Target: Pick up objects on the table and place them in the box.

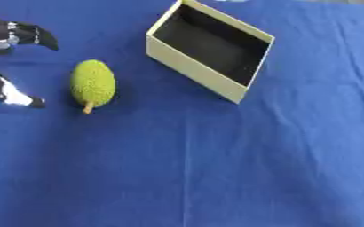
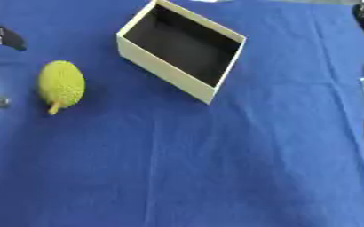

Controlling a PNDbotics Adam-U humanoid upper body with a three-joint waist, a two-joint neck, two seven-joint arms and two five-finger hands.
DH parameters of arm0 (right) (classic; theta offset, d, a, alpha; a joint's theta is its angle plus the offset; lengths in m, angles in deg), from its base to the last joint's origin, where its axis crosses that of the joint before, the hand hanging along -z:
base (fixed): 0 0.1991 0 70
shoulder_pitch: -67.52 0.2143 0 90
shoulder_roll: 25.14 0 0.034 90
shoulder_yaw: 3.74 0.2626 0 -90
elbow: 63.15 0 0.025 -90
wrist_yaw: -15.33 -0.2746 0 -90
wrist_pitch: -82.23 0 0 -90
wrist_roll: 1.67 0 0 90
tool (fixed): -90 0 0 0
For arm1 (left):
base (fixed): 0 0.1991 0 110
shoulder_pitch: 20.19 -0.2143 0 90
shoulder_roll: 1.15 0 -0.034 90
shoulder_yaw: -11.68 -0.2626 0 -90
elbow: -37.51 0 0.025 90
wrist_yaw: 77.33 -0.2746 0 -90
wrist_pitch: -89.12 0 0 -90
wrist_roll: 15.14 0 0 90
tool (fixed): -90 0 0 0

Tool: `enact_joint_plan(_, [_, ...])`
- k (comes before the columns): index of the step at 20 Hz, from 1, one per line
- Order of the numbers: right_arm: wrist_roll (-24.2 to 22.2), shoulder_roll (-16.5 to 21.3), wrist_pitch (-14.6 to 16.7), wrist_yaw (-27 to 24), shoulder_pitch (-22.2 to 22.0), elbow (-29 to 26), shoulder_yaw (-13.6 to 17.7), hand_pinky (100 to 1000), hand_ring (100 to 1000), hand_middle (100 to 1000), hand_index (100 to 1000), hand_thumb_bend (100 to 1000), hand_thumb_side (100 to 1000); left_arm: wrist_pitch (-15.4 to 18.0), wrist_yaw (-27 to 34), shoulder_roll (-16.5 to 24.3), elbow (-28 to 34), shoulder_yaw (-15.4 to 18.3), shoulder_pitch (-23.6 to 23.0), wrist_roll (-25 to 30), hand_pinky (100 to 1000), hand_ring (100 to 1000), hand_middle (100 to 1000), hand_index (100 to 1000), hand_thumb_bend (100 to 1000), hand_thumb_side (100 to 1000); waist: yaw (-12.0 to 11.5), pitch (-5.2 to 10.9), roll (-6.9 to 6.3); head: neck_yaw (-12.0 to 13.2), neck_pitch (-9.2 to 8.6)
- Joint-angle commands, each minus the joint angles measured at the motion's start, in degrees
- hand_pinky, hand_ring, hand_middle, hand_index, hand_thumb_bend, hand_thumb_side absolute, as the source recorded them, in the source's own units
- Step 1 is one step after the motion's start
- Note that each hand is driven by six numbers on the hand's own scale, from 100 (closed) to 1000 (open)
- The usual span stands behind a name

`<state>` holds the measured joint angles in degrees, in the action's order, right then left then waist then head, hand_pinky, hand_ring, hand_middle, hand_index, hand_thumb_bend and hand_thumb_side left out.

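Bumpy yellow-green oval fruit (image 1: 92, 84) lies near the blue cloth-covered table's (image 1: 216, 168) left edge, beside the cream cardboard box (image 1: 208, 71), unobstructed; the black left hand (image 1: 6, 37), fingers spread, flanks it.

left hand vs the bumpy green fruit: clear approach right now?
Probably yes. The left hand sits open just left of the bumpy green oval fruit, with only bare blue cloth between them. The cream cardboard box stands off to the fruit's right, out of the way.

A bumpy green fruit (image 1: 92, 83) (stem toward the viewer) lies left of the open cream box (image 1: 194, 71).
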<state>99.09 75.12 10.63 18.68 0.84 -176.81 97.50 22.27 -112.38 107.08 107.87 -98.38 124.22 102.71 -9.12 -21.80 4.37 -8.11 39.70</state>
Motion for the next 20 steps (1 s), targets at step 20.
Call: enact_joint_plan(20, [-0.5,0.2,-0.2,-0.9,0.3,-0.9,-0.1,773,754,627,767,100,519,-2.4,-2.2,-7.7,0.8,-2.0,4.3,4.9,868,892,875,899,614,288,-0.3,1.57,-0.25,1.5,-0.84])
